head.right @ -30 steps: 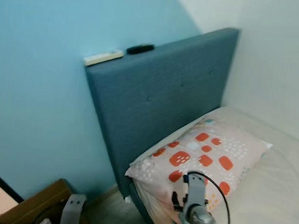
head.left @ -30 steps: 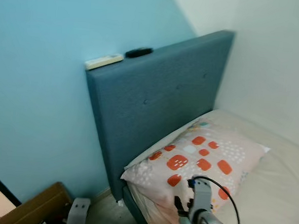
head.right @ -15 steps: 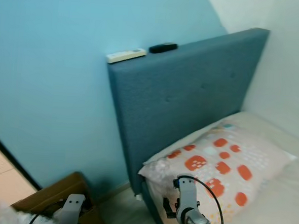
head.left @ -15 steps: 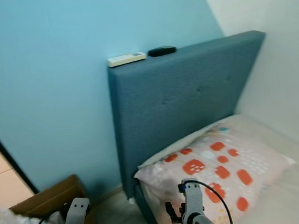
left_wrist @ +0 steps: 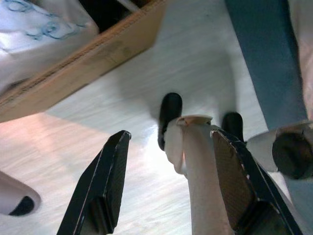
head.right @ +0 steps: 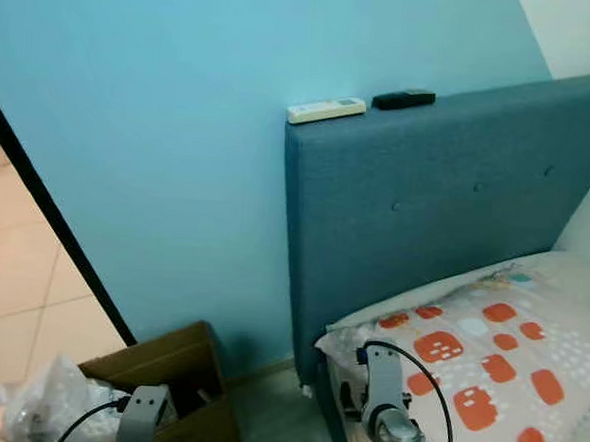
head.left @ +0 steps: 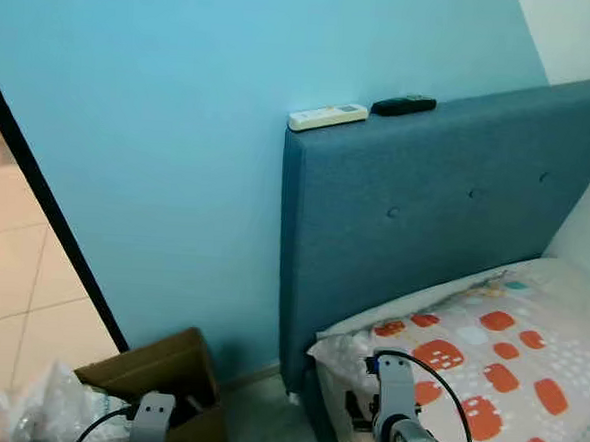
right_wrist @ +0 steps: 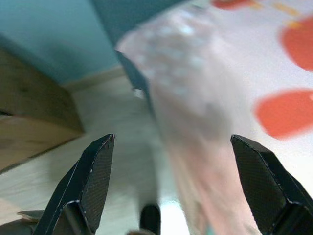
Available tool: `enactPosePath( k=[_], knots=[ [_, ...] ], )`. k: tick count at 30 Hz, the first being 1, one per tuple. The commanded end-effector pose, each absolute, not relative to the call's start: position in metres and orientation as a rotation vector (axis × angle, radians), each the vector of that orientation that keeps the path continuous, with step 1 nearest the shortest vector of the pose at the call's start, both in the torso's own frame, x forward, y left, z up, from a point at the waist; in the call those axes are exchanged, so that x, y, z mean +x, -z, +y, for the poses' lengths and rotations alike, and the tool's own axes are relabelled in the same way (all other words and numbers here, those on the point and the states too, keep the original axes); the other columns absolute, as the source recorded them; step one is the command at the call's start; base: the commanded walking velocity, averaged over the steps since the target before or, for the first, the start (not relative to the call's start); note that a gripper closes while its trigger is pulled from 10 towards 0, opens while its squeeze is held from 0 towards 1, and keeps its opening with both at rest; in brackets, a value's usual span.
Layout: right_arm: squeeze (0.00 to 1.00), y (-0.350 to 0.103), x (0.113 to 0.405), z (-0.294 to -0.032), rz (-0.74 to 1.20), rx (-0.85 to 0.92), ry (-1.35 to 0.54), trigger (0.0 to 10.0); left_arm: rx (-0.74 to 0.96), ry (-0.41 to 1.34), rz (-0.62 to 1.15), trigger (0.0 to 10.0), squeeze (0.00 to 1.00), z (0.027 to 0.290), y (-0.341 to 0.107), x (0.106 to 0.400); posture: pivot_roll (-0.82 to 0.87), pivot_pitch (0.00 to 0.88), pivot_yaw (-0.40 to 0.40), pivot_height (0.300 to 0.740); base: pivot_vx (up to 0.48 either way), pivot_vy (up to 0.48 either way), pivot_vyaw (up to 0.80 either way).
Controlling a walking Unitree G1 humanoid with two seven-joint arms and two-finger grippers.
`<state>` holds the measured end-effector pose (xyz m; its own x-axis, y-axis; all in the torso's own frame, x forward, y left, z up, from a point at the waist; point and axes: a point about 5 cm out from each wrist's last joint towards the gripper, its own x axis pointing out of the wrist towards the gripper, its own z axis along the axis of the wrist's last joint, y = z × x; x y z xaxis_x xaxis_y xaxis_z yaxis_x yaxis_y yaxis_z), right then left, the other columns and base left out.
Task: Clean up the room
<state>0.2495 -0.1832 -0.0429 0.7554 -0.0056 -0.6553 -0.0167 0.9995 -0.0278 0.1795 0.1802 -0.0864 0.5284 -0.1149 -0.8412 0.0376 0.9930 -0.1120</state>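
A bed with a blue padded headboard stands against the light blue wall. A white remote and a black remote lie on the headboard's top edge. A pillow with orange patches rests on the mattress. My left gripper hangs open above the pale floor beside a cardboard box, with nothing between its fingers. My right gripper is open and empty, low beside the pillow's corner. Both arms sit low at the picture's bottom edge.
An open cardboard box sits on the floor left of the bed, with a crumpled clear plastic bag beside it. A dark door frame runs down the left, and tiled floor lies beyond it.
The camera has swung to the left, so the bed and headboard sit further right. The door frame, the tiled floor, the box and the plastic bag have come further into view. Both arms have swung with the camera.
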Motion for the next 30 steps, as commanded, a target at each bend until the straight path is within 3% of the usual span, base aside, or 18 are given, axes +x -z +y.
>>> enactPosePath(
  k=[1, 12, 20, 30],
  knots=[
    [0.0, 0.046, 0.244, -0.19, 0.745, -0.026, 0.036, 10.0, -0.096, 0.095, 1.014, 10.0, 0.0, 0.179, 0.087, 0.178, -0.03, 0.0, 0.002, 0.729, 0.0, 0.0, 0.0],
    [0.0, 0.043, 0.246, -0.206, 0.75, -0.017, 0.16, 10.0, -0.098, 0.098, 1.019, 10.0, 0.0, 0.175, 0.088, 0.178, -0.03, 0.0, 0.004, 0.729, 0.0, 0.0, 0.0],
    [0.0, 0.037, 0.252, -0.215, 0.717, -0.031, 0.203, 10.0, -0.11, 0.089, 1.004, 10.0, 0.0, 0.174, 0.087, 0.179, -0.03, 0.001, 0.002, 0.699, 0.0, 0.0, 0.0],
    [0.0, 0.012, 0.27, -0.248, 0.6, 0.019, 0.399, 10.0, -0.107, 0.084, 0.987, 10.0, 0.0, 0.181, 0.084, 0.185, -0.04, 0.008, 0.007, 0.669, 0.0, 0.0, 0.0]
  ],
)
